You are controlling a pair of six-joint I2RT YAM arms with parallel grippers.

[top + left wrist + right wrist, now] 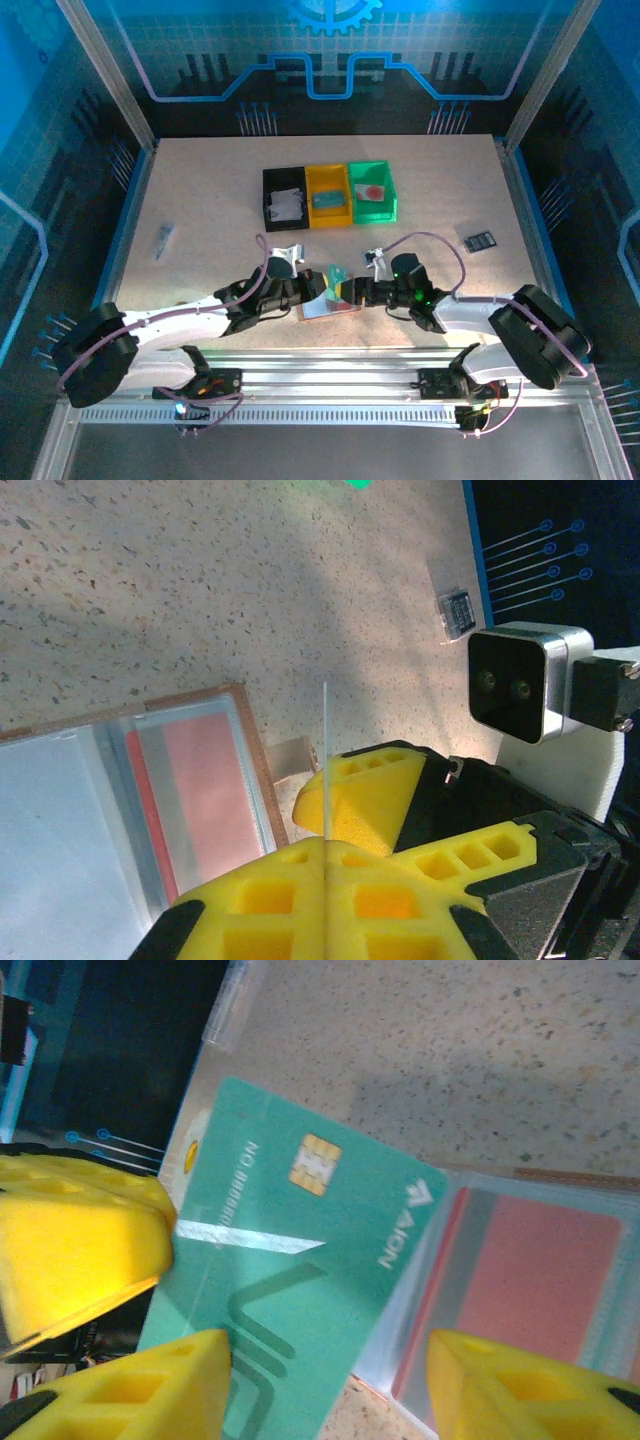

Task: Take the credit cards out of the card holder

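Pulling the cards free looks part done, with one out and at least one left. On the left, the left tool (325, 855) is clenched on a green credit card (290, 1290), pinched by one edge and seen knife-thin from the left wrist. The card is held up off the tabletop (150, 580), clear of the pockets. Just beside and below it the card holder (50, 830) lies spread open and flat, and a reddish card (205, 790) sits inside one of its clear sleeves. On the right, the right tool (328, 1360) hovers close by the green card with its jaws apart, gripping nothing.

By my reckoning the next move is for the right tool to close on the green card and the left to let go. The reddish one then calls for a fine pinch on whatever edge shows at the sleeve's mouth — with the holder pinned so it doesn't slide.
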